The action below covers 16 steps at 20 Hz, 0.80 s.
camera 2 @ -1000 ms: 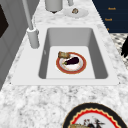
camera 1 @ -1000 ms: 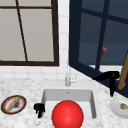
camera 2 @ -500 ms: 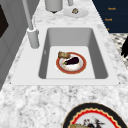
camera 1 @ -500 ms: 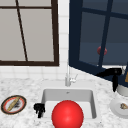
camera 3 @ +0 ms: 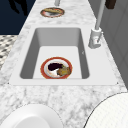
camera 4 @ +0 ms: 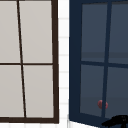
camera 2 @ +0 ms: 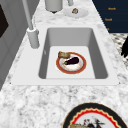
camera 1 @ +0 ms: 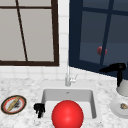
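My right hand (camera 1: pixel 113 68) hangs high at the right, just below the lower edge of the dark blue cabinet door (camera 1: pixel 90 32), its fingers stretched out to the left; the hand (camera 4: pixel 117 120) also shows under the red object seen through the door's glass. My left hand (camera 1: pixel 39 109) hovers at the sink's front left corner, fingers relaxed and pointing down, holding nothing. It is the black shape (camera 2: pixel 124 47) at the counter's front edge. A large red ball (camera 1: pixel 67 115) covers the sink's front. In the sink (camera 2: pixel 100 50) lies a red-rimmed plate (camera 2: pixel 71 63) with an eggplant and bread.
A patterned plate (camera 1: pixel 13 104) with food sits on the left counter. On the right stand a white plate (camera 1: pixel 120 107) with a morsel and a grey pot (camera 1: pixel 123 87). The faucet (camera 1: pixel 68 77) rises behind the basin. A window (camera 1: pixel 27 32) fills the back left.
My right hand has risen slightly toward the cabinet door's lower edge. The left hand and the plates have not moved.
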{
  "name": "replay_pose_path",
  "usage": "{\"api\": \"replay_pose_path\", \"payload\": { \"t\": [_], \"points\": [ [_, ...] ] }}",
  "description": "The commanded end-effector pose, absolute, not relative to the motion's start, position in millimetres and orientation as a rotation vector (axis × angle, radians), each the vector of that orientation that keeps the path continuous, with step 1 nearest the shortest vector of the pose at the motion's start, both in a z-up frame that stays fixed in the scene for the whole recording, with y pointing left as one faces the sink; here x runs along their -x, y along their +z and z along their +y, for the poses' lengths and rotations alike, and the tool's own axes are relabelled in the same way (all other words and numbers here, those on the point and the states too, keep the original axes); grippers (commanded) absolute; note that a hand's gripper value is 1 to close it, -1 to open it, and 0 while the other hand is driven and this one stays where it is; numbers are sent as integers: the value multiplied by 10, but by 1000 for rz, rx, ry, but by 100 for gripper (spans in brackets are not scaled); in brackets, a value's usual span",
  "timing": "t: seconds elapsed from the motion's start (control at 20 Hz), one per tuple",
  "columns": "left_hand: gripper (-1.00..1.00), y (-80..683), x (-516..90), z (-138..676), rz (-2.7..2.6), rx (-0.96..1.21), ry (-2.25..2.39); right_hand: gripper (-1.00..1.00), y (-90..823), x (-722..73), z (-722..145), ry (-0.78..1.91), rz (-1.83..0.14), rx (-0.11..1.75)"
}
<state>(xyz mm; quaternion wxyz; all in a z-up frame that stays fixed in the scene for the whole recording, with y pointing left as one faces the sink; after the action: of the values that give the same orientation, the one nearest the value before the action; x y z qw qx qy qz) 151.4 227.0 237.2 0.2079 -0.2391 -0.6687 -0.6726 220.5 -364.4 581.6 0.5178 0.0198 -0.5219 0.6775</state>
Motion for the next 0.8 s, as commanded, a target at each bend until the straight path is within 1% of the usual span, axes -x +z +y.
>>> {"api": "replay_pose_path", "payload": {
  "t": [0.0, 0.2, 0.75],
  "points": [
    [0, 2372, -1514, 2270, -1861, 666, -1872, -100, 5816, -2337, -3895, 1604, -1259, -81],
    [0, 2372, -1514, 2270, -1861, 666, -1872, -100, 5831, -2515, -4064, 1598, -1281, -151],
    [0, 2372, -1514, 2270, -1861, 666, -1872, -100, 5814, -3275, -4347, 1597, -1263, -329]
  ]
}}
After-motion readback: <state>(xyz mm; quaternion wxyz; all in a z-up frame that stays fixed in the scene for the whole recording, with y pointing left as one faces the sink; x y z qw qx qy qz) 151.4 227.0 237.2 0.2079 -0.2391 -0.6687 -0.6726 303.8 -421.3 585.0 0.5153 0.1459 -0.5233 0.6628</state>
